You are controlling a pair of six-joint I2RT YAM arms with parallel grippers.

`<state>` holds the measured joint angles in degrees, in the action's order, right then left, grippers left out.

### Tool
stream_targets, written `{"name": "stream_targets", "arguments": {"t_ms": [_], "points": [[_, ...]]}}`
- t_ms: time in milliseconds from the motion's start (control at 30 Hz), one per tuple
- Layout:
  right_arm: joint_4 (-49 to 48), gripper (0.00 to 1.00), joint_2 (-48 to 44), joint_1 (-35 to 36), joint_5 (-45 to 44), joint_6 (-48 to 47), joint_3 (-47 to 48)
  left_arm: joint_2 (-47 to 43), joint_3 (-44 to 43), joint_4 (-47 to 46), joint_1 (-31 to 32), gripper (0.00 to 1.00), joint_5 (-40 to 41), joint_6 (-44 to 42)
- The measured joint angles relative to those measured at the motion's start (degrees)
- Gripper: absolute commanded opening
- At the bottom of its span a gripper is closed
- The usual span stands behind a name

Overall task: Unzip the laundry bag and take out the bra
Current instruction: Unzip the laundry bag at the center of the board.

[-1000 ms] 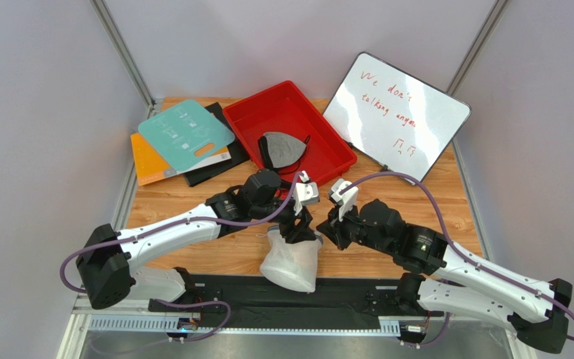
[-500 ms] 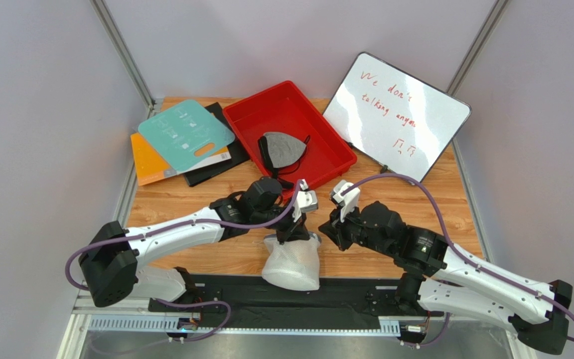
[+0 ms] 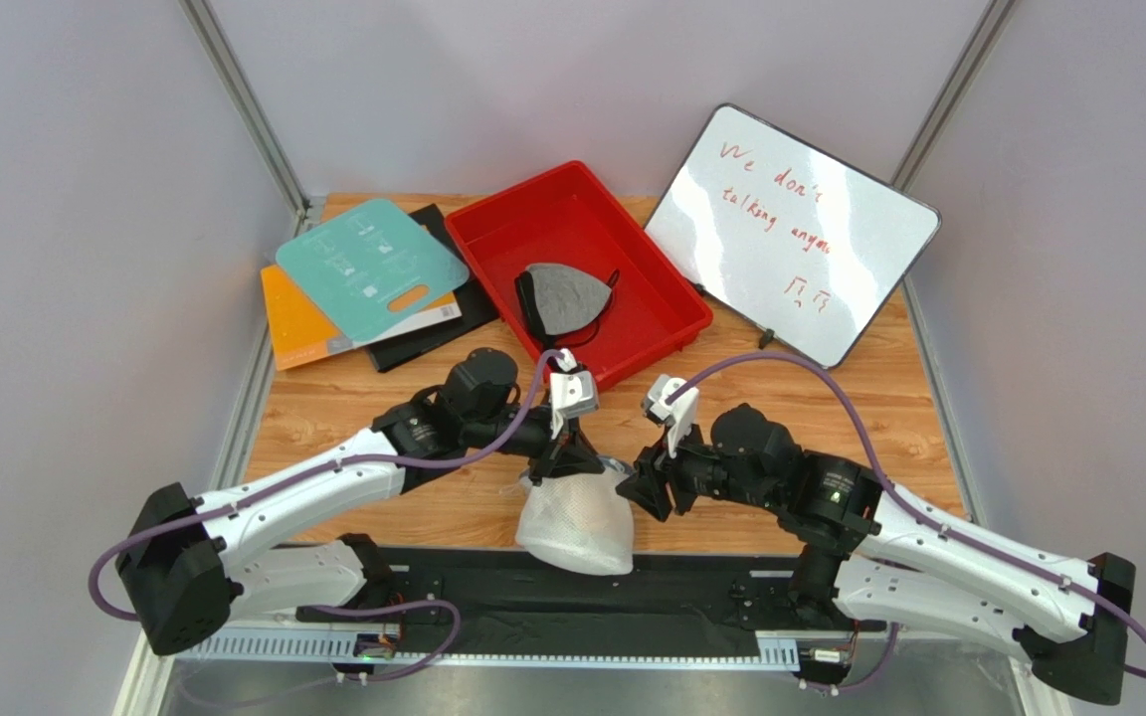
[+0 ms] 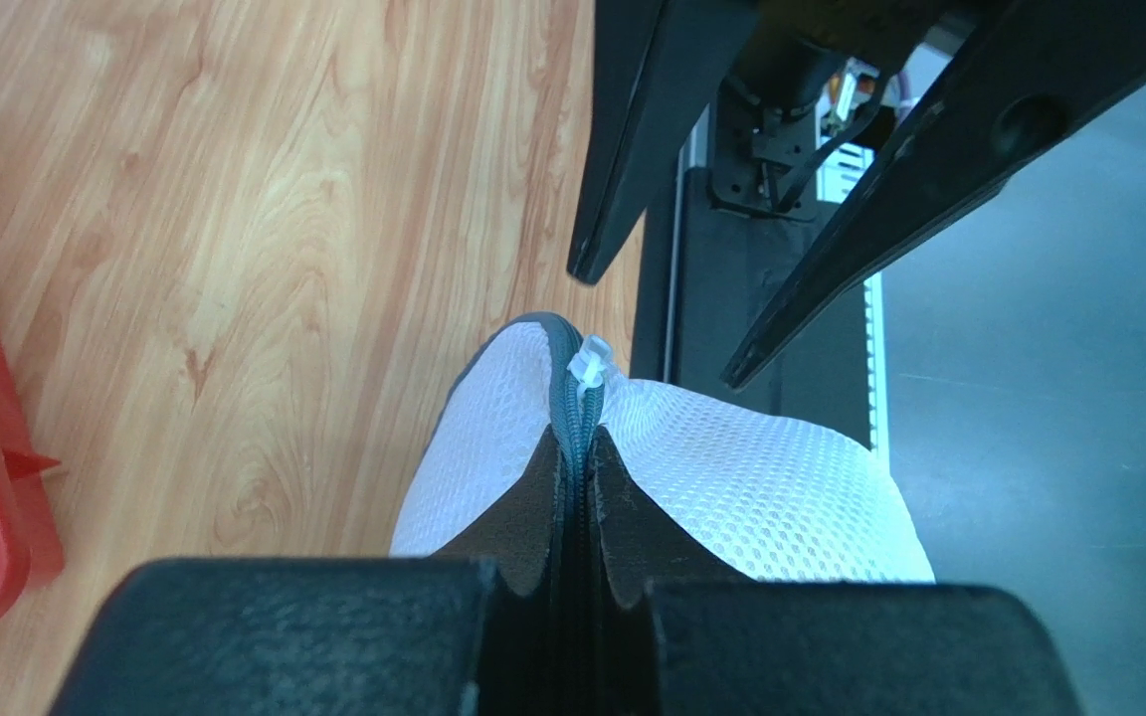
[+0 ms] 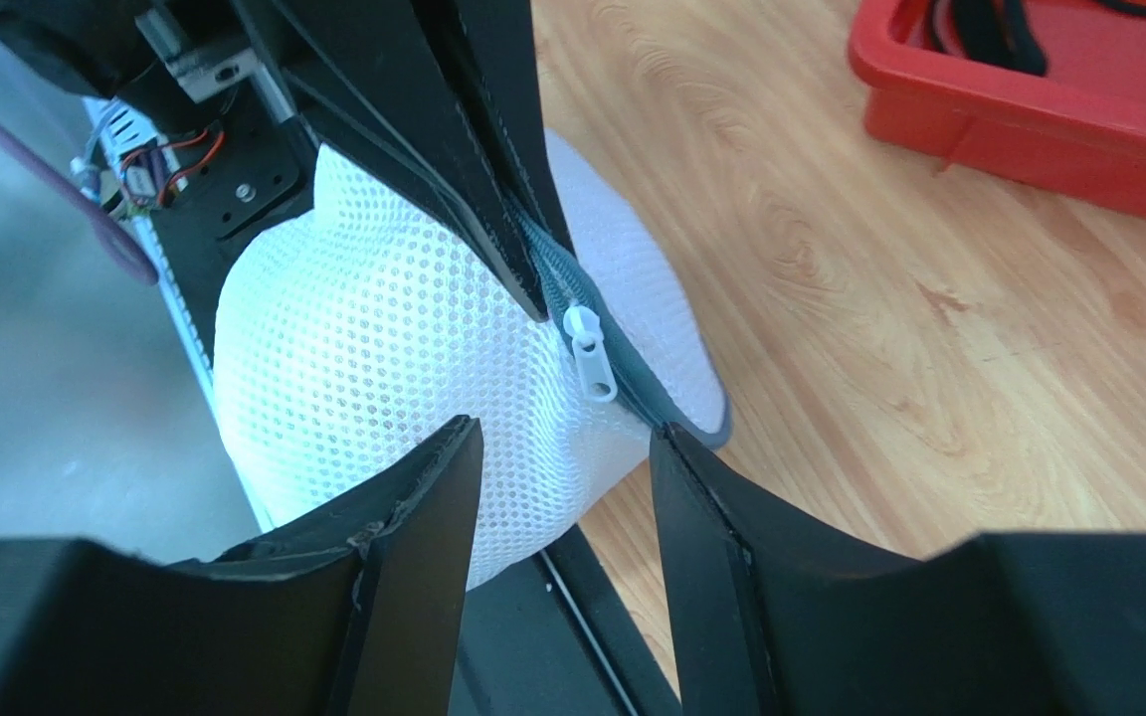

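Note:
The laundry bag (image 3: 579, 525), a white mesh pouch with a grey zipper band (image 4: 570, 391), hangs at the table's near edge, partly over the black mat. My left gripper (image 3: 560, 466) is shut on the zipper band at the bag's top (image 4: 576, 455). The white zipper pull (image 5: 588, 346) sits just beyond its tips. My right gripper (image 3: 636, 490) stands open right of the bag, its jaws (image 5: 564, 436) spread around the mesh below the pull, touching nothing I can see. The bra is in the red tray.
A red tray (image 3: 669, 291) behind the arms holds a grey bra with black straps (image 3: 557, 299). A whiteboard (image 3: 788, 231) leans at the back right. Teal, orange and black boards (image 3: 370, 257) lie at the back left. A black mat (image 3: 430, 585) lines the near edge.
My left gripper closed on the bag's zipper band and pulled back to the left. My right gripper let go of the bag and opened. The bag hardly moved.

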<state>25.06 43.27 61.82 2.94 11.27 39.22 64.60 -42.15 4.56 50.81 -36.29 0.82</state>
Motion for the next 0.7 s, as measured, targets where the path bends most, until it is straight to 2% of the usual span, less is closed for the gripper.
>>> {"name": "stream_targets", "arguments": {"t_ms": [200,500,700], "points": [[-1.7,0.51,0.8,0.0,2.6,-0.9,-0.2,-1.0,0.0,-0.4,-0.5,0.0,-3.2,0.4],[-2.1,0.51,1.7,0.0,0.3,-2.4,-0.2,-1.0,0.0,-0.1,-0.7,0.0,-4.8,0.6],[-2.2,0.44,2.8,0.0,-0.5,-3.1,-0.2,-1.0,0.0,0.0,-0.7,0.0,-5.4,0.6]]}}
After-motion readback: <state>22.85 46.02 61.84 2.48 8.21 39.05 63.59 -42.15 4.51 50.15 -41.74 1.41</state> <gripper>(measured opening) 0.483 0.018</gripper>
